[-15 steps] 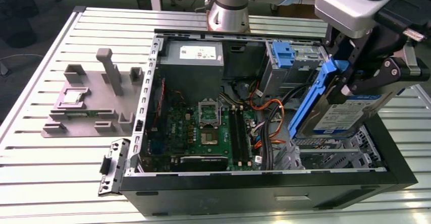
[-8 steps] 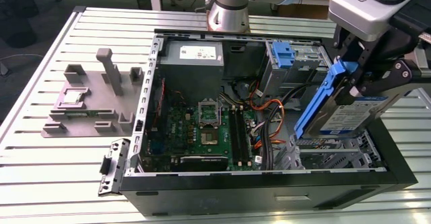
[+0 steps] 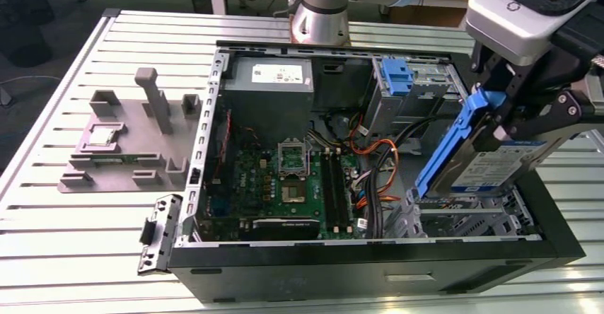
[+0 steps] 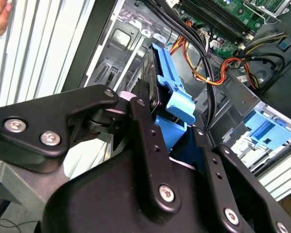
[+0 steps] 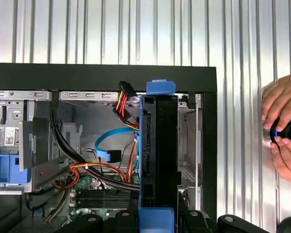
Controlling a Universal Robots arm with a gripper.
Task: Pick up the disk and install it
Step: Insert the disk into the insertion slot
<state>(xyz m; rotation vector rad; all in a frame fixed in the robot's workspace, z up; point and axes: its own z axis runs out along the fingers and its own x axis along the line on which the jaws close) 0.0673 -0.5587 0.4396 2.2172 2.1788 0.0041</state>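
Note:
The disk point(image 3: 483, 164), a silver drive with a white-and-blue label in a blue carrier rail, hangs steeply tilted over the drive cage point(image 3: 462, 218) at the exterior view's right of the open computer case point(image 3: 378, 261). My gripper point(image 3: 514, 126) is shut on its upper part, and its lower end dips just inside the case. In the first wrist view the disk point(image 5: 157, 145) stands edge-on in front of the gripper point(image 5: 156, 216). The second wrist view has black fingers point(image 4: 145, 126) pressed on both sides of the blue rail point(image 4: 172, 97).
Orange, black and blue cables point(image 5: 111, 170) run beside the cage. A bare blue bracket point(image 3: 398, 77) sits in a bay further back. A grey fixture point(image 3: 127, 141) with a small square chip point(image 3: 102, 137) lies on the slatted table. A person's hand point(image 5: 281, 121) grips a black knob by the case.

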